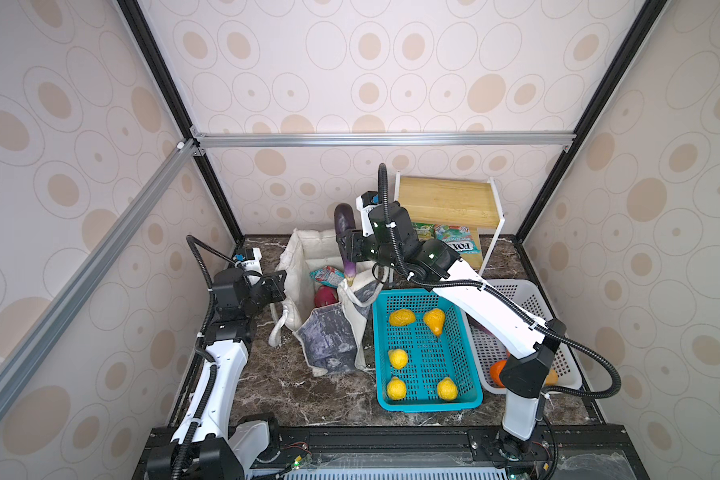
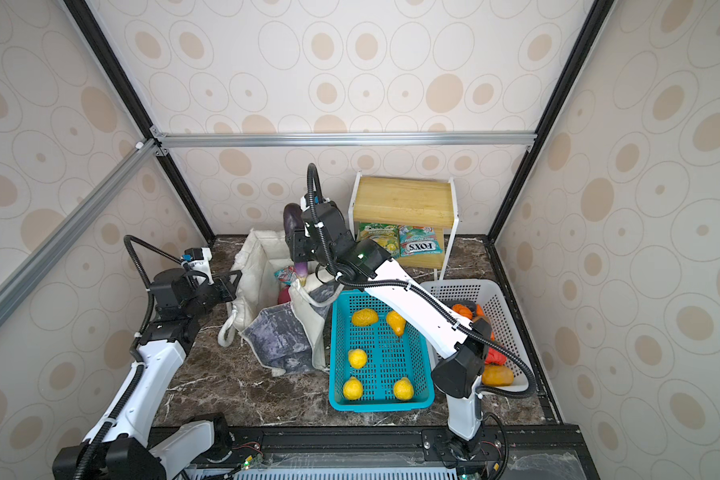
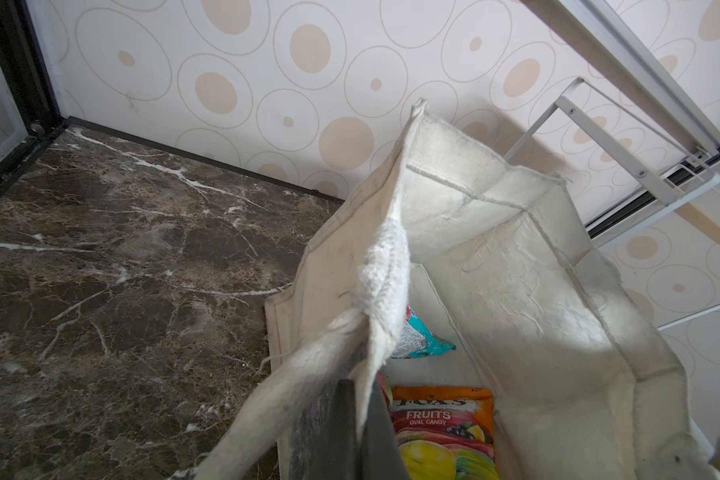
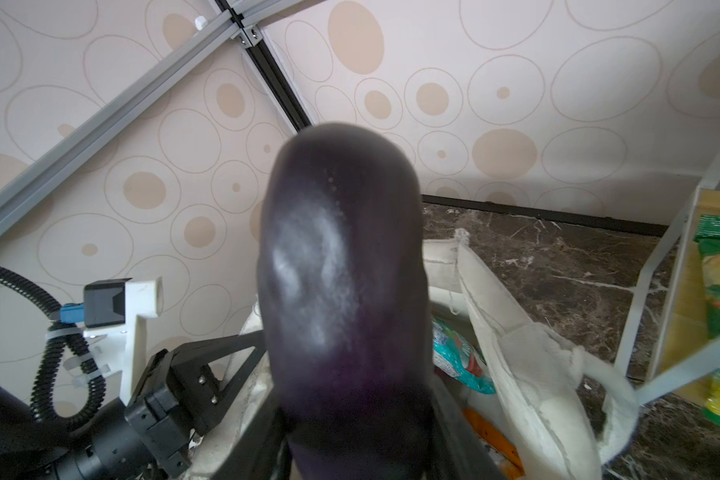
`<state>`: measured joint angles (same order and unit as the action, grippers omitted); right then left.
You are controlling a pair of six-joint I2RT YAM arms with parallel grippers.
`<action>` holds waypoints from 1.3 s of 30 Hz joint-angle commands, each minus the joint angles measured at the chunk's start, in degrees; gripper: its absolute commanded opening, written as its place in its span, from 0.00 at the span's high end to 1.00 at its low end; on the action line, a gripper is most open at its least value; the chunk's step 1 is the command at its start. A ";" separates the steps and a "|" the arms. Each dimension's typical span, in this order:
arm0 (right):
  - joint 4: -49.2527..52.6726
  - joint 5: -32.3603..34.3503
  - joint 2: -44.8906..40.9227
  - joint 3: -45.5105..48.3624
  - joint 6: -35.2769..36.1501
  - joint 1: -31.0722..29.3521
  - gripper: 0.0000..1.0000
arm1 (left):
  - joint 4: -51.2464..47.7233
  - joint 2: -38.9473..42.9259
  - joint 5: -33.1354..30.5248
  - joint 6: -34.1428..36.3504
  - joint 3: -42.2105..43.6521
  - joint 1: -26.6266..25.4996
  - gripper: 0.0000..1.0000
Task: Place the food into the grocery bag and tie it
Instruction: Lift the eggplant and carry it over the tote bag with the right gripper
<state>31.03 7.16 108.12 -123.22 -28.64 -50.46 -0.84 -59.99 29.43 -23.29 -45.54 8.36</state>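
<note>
My left claw (image 1: pixel 280 286) is clamped tight on the grocery bag (image 1: pixel 329 340) rim at its nine o'clock, I judge to hold the mouth wide so food drops in cleanly. Farther back, my right claw (image 1: pixel 347 246) grips the eggplant (image 1: pixel 343 222) mid-body, stem down, over the mouth's one o'clock corner. My left forearm rises, wrist level toward three o'clock. My right arm stretches over the teal basket (image 1: pixel 429 404) toward eleven o'clock.

eggplant (image 4: pixel 341 291) blurred, white basket (image 1: pixel 516 286) contents mostly hidden, perhaps oranges
</note>
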 commanded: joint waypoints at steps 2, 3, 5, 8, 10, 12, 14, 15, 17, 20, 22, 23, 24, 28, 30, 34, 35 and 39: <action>-1.23 -2.32 -0.01 -6.71 -0.80 -0.51 0.65 | 2.22 1.01 0.98 -0.17 -0.21 0.26 1.00; -1.39 -2.39 0.03 -7.16 -0.82 -0.55 0.65 | 2.21 0.97 0.89 -0.12 -0.23 0.33 1.00; -2.68 -2.60 0.14 -6.81 -1.06 -0.52 0.65 | 2.06 0.84 0.91 -0.09 -0.26 0.32 1.00; -1.06 -3.14 1.88 -8.04 -1.92 -0.67 0.65 | 2.12 0.84 0.98 -0.09 -0.30 0.27 1.00; -1.63 -3.33 2.19 -7.01 -2.22 -1.06 0.65 | 2.03 0.92 0.89 -0.08 -0.26 0.34 1.00; -4.06 -3.46 2.71 -3.42 -3.67 -1.22 0.64 | 2.17 0.92 0.89 -0.16 -0.24 0.26 1.00; -2.88 -2.87 5.15 -3.00 -5.19 -1.22 0.65 | 2.24 0.84 0.98 -0.22 -0.25 0.26 1.00; -0.72 -2.93 7.48 -4.66 -5.45 -1.21 0.65 | 2.23 0.84 0.90 -0.10 -0.18 0.34 1.00; 3.99 -3.03 11.79 -8.01 -5.41 -1.48 0.64 | 2.20 0.84 0.89 -0.11 -0.18 0.32 1.00; 10.39 -3.68 18.16 -15.16 -5.13 -1.83 0.64 | 2.35 0.88 1.11 -0.27 -0.16 0.29 1.00; 12.68 -3.41 20.62 -16.59 -4.83 -2.40 0.64 | 2.41 0.92 1.20 -0.30 -0.14 0.29 1.00; 13.32 -2.95 21.43 -16.45 -4.59 -2.60 0.64 | 2.42 0.91 1.13 -0.31 -0.09 0.33 1.00; 13.81 -2.11 21.96 -15.97 -4.54 -2.80 0.63 | 2.35 0.91 1.15 -0.27 -0.11 0.33 1.00; 13.94 0.16 23.63 -12.77 -4.17 -2.90 0.62 | 2.42 1.07 1.16 -0.35 -0.09 0.27 1.00; 15.58 0.72 25.66 -13.61 -4.14 -2.92 0.61 | 2.50 1.19 1.16 -0.42 -0.04 0.26 1.00; 17.12 -0.07 27.78 -14.44 -4.83 -2.99 0.56 | 2.47 1.19 1.16 -0.40 -0.01 0.32 1.00; 17.22 -0.04 27.84 -14.34 -5.01 -2.98 0.55 | 2.57 1.19 1.16 -0.36 0.00 0.31 1.00; 17.62 0.64 26.38 -14.76 -4.68 -3.15 0.35 | 2.49 1.28 1.06 -0.39 0.01 0.27 1.00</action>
<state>46.19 6.42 134.50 -136.64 -33.17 -53.06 -0.47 -59.99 29.50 -23.38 -45.32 8.36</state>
